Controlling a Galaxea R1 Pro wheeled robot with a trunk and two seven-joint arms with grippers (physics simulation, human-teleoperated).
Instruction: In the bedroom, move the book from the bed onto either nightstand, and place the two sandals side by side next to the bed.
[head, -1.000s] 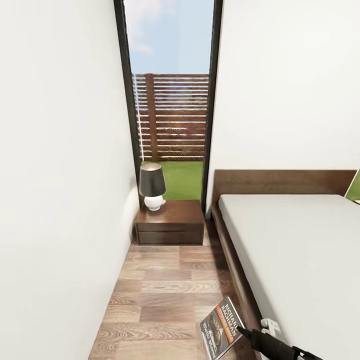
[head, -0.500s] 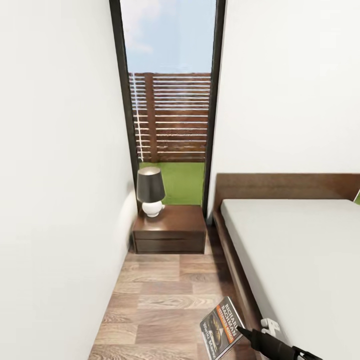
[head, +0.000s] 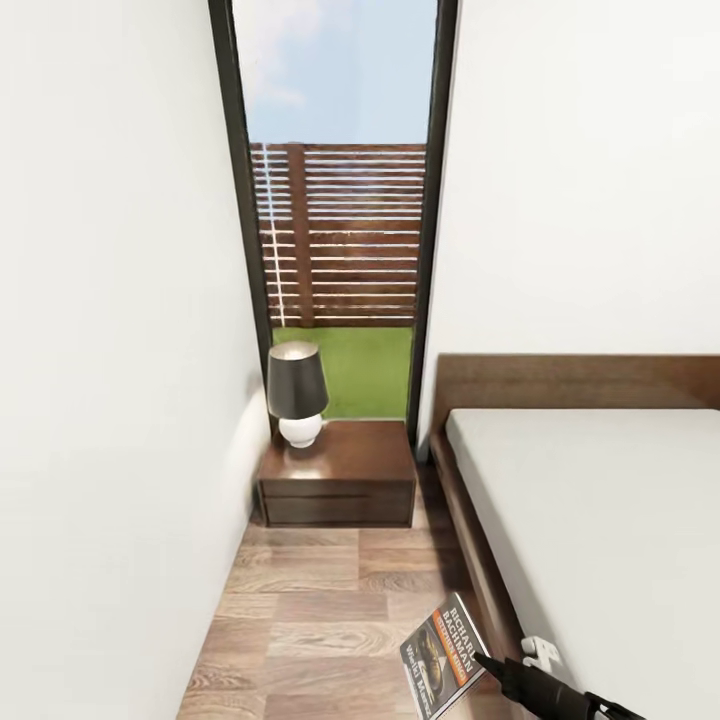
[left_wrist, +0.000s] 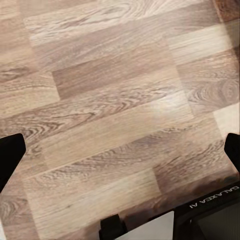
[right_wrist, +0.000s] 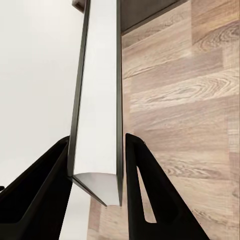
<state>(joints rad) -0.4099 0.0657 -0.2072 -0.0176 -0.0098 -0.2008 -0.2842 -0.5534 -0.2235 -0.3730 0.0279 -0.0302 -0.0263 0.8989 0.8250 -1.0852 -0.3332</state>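
My right gripper (head: 482, 660) is shut on the book (head: 445, 655), low over the wood floor beside the bed frame (head: 470, 545). The cover with its orange band and white lettering faces up and left. In the right wrist view the book (right_wrist: 97, 100) stands edge-on, and both black fingers (right_wrist: 145, 190) press its sides. The nightstand (head: 340, 475) stands ahead against the window wall, with its lamp (head: 296, 390) on the left of the top. The left gripper (left_wrist: 120, 150) is open over bare floor planks. The sandals are out of view.
A white wall (head: 110, 400) closes the left side of a narrow floor strip (head: 330, 600). The off-white mattress (head: 610, 530) and headboard (head: 580, 380) bound the right side. A tall black-framed window (head: 340, 230) rises behind the nightstand. My base (left_wrist: 210, 215) shows under the left gripper.
The whole picture has shifted: the camera has moved toward the nightstand, which now looks larger and lower in the frame. The book stays in my right gripper, at the same spot in the picture.
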